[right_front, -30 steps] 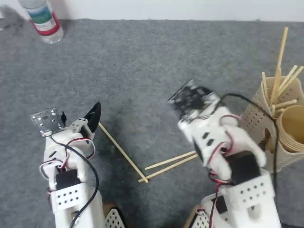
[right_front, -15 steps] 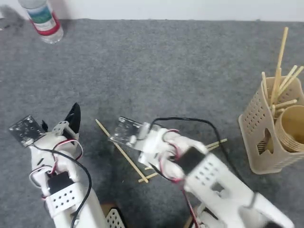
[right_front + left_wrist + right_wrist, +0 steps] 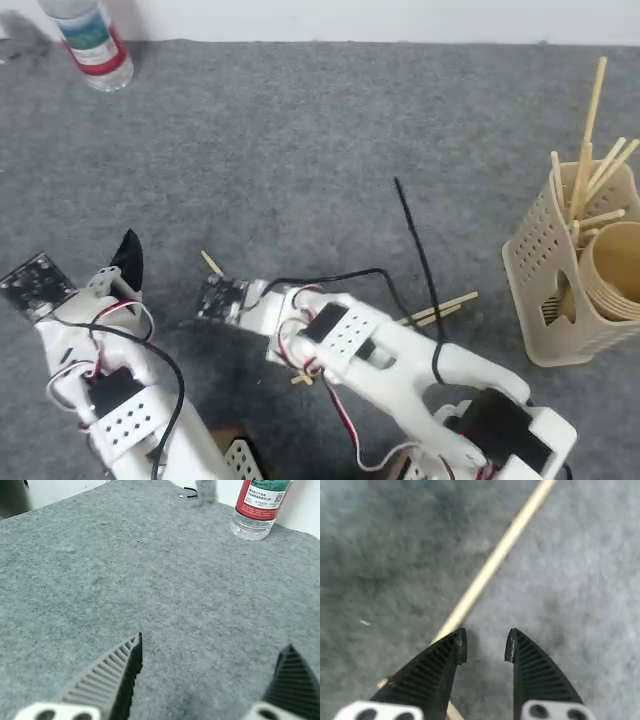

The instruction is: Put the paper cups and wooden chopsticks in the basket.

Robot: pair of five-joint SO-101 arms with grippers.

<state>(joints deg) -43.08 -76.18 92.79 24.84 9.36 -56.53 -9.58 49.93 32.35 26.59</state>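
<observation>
Right gripper point(image 3: 485, 645) low over grey felt point(image 3: 380, 540), jaws parted by a narrow gap, one fingertip overlapping a loose chopstick point(image 3: 495, 560) that lies flat. Left gripper point(image 3: 215, 642) spread wide above bare felt, holding nothing. Chopstick pair point(image 3: 457, 302) lies beside the right arm. Basket point(image 3: 545, 270) at the high view's right edge holds paper cups point(image 3: 612, 265) and upright chopsticks point(image 3: 585, 130).

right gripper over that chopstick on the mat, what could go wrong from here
1. The chopstick runs under one finger of the open right gripper, not through the gap, so closing may miss it or flick it away.
2. The basket already holds tall sticks leaning outward; another one dropped in could catch on them and fall out.
</observation>
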